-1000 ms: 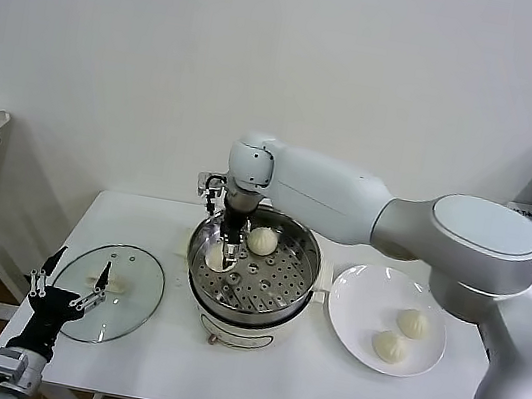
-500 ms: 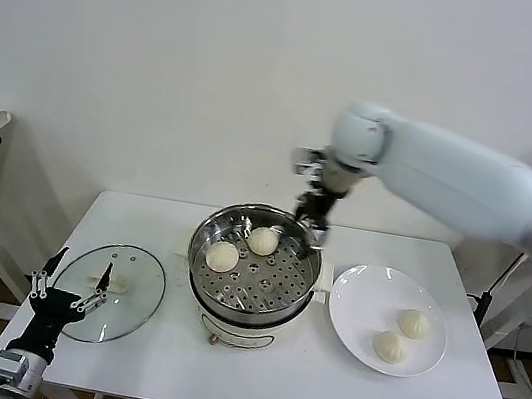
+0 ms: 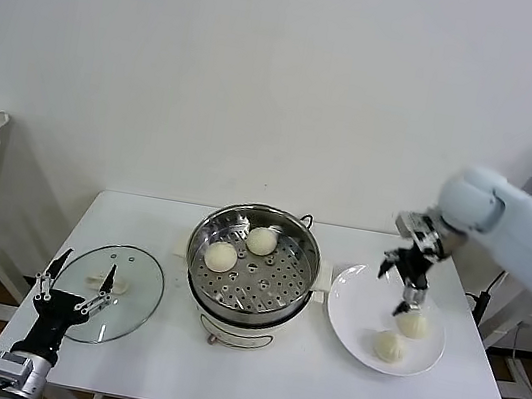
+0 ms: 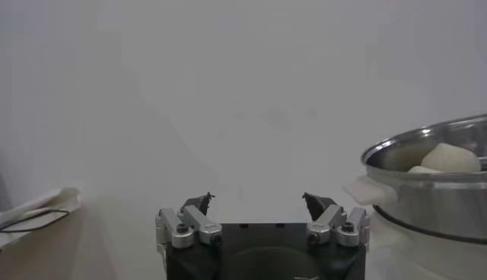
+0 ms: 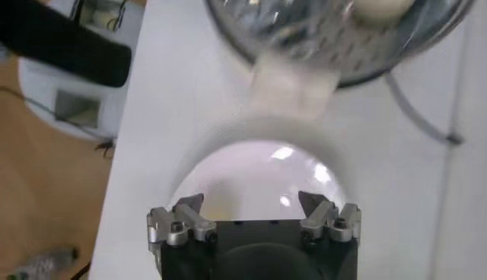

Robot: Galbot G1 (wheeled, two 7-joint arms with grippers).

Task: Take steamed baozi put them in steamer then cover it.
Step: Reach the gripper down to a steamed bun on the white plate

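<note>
Left end effector (image 3: 69, 295) parked high off the white surface (image 3: 248, 379) corner, fingers spread, empty, beside round clear glass lid (image 3: 109, 292). Wide shiny stainless-steel steamer (image 3: 254, 263) sits upright at centre, open top; two round cream-white baozi (image 3: 221, 256) rest on its perforated tray. Right end effector (image 3: 411, 291) points down over flat white plate (image 3: 348, 319), fingers apart, empty, well above two more buns (image 3: 412, 324); round, no long axis.
</note>
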